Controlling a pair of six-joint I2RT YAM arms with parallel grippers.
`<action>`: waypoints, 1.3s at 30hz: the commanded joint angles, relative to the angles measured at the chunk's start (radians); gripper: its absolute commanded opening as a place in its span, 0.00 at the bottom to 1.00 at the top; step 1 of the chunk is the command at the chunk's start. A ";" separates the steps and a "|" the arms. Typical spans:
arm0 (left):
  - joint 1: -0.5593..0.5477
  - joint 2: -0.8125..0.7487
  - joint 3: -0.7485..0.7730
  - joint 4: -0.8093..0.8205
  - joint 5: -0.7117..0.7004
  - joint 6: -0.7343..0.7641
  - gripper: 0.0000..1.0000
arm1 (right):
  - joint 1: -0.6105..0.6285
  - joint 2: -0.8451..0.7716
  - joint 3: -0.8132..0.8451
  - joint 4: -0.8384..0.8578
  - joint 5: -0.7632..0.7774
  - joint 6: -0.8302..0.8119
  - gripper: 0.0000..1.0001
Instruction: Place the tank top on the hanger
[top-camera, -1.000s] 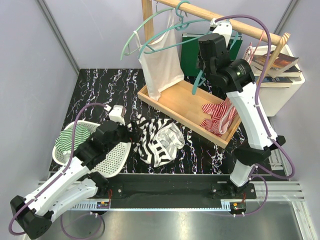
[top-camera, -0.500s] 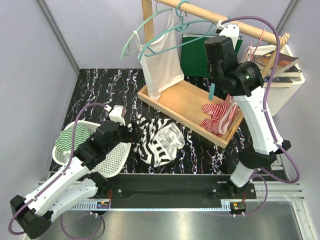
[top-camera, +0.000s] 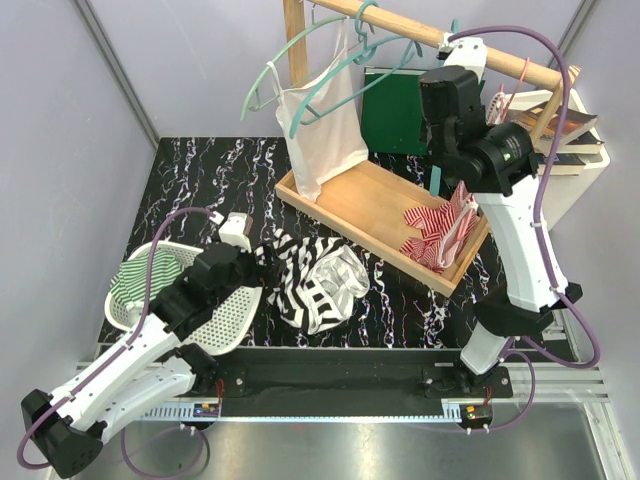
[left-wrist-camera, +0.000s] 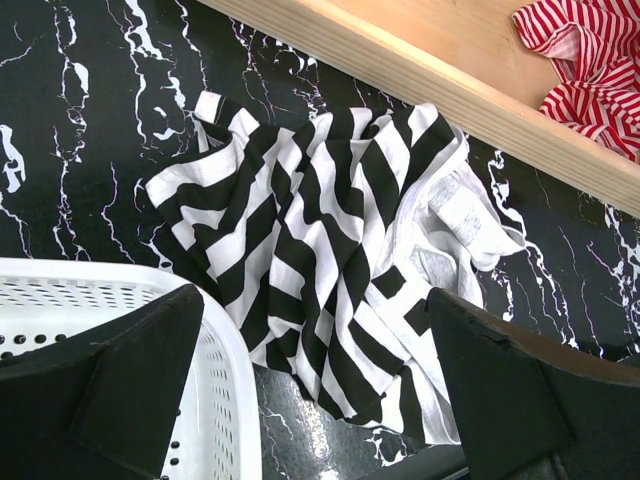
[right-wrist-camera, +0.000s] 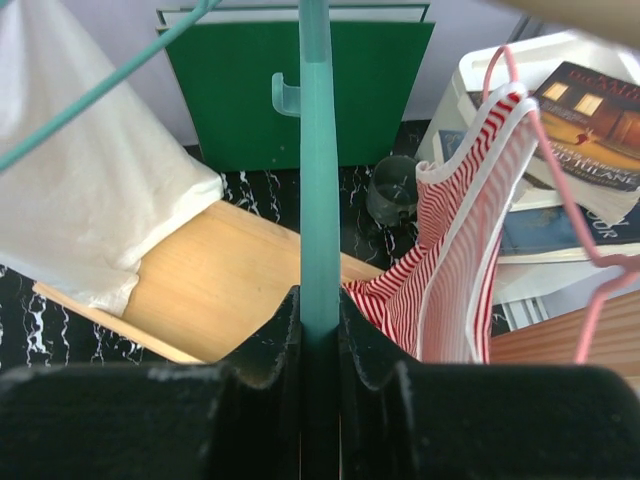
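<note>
Moved: right arm (top-camera: 510, 220), further right under wooden rail (top-camera: 400, 26) vs 1 s ago; jaws narrower.
R gripper (right-wrist-camera: 320, 315): nearly closed, pinching thin teal plastic hanger (right-wrist-camera: 319, 180); bar upright btwn fingers.
L gripper (left-wrist-camera: 315, 300): wide open, holding nothing, above black-and-white striped tank top (left-wrist-camera: 330, 230).
Tank top: crumpled on black marble table (left-wrist-camera: 90, 120), beside white mesh basket (left-wrist-camera: 60, 300), near wooden tray (left-wrist-camera: 400, 70).

Tank top (top-camera: 312, 285) crumpled on the table (top-camera: 200, 170) (beside the basket (top-camera: 228, 322)); the hanger (top-camera: 437, 180) up against the right arm (top-camera: 520, 230)
</note>
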 joint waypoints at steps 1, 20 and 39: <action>-0.005 0.008 -0.004 0.027 -0.027 -0.006 0.99 | -0.005 0.004 0.114 0.026 0.046 -0.057 0.00; -0.006 0.002 -0.010 0.027 -0.060 0.002 0.99 | 0.016 -0.095 0.048 0.221 0.044 -0.241 0.00; -0.019 0.065 -0.036 0.038 -0.054 -0.001 0.99 | 0.030 -0.435 -0.536 0.345 -0.052 -0.146 0.00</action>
